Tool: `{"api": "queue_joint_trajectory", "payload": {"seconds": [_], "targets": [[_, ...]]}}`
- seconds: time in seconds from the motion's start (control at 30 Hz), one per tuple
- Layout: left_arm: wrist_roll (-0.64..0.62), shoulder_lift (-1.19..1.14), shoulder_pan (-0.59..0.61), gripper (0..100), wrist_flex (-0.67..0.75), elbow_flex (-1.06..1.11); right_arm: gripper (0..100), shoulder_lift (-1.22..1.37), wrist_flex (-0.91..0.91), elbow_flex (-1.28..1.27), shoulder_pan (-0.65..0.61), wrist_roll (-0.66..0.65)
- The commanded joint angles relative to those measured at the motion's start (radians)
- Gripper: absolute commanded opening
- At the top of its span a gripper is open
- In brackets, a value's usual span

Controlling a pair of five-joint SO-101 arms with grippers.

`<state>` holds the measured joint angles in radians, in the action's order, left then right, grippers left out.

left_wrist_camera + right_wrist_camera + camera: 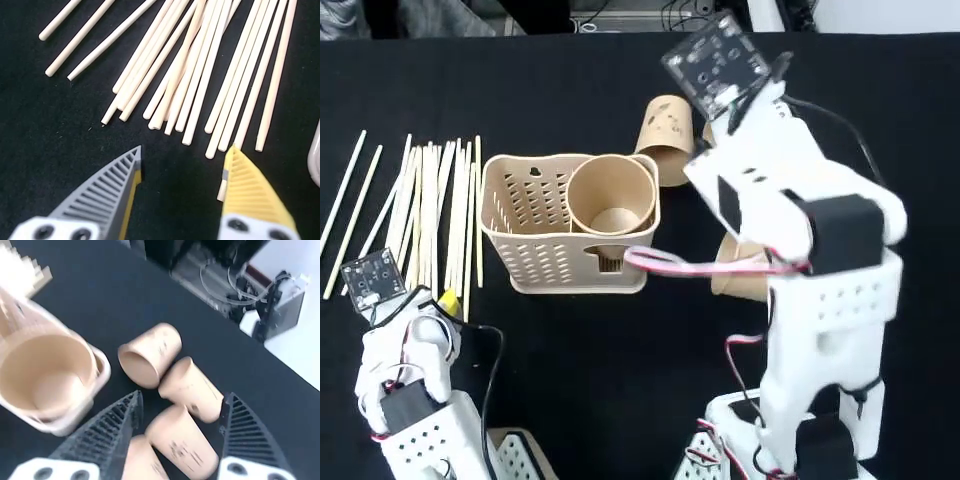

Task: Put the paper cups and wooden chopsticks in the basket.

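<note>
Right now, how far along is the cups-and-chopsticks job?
Done: one paper cup stands in the basket. In hand: nothing. The left jaws are open at the ends of the chopsticks, and the right jaws are open above the loose cups. Left: every chopstick lies on the table, and at least three cups lie outside the basket.

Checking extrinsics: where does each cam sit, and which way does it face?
High view: fixed above the table, looking down on basket, chopsticks, left arm, right arm.
Left wrist view: on the left arm, facing the chopsticks; open left end effector in foreground.
Right wrist view: on the right arm, facing lying paper cups; open right end effector in foreground.
Shared: high and right wrist views both show the basket holding an upright cup.
</note>
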<state>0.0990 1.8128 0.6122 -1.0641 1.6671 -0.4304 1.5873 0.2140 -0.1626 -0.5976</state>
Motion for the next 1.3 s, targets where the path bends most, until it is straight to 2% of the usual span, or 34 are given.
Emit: {"api": "queue_joint_trajectory", "payload": {"seconds": [0.0, 0.17, 0.33, 0.43, 0.8, 1.03, 1.13, 1.27], "targets": [[-0.005, 0.006, -0.010, 26, 0.017, -0.007, 25.7, -0.082, -0.025, -0.185, 0.071, -0.083], [-0.005, 0.006, -0.012, 26, 0.017, -0.008, 25.9, -0.206, -0.141, -0.565, 0.138, -0.080], [-0.005, 0.006, -0.010, 26, 0.014, -0.010, 30.8, -0.234, -0.391, -0.921, 0.218, -0.077], [-0.005, 0.006, -0.010, 26, 0.012, -0.012, 33.1, -0.236, -0.508, -1.026, 0.229, 0.000], [-0.005, 0.006, -0.010, 26, 0.011, -0.013, 32.9, -0.234, -0.644, -1.116, 0.187, 0.170], [-0.005, 0.006, -0.010, 26, 0.011, -0.012, 32.9, -0.282, -0.529, -1.041, 0.186, 0.170], [-0.005, 0.006, -0.010, 26, 0.012, -0.012, 32.9, -0.277, -0.566, -1.073, 0.192, 0.161], [-0.005, 0.006, -0.010, 26, 0.012, -0.010, 32.8, -0.274, -0.618, -1.164, 0.224, 0.041]]}}
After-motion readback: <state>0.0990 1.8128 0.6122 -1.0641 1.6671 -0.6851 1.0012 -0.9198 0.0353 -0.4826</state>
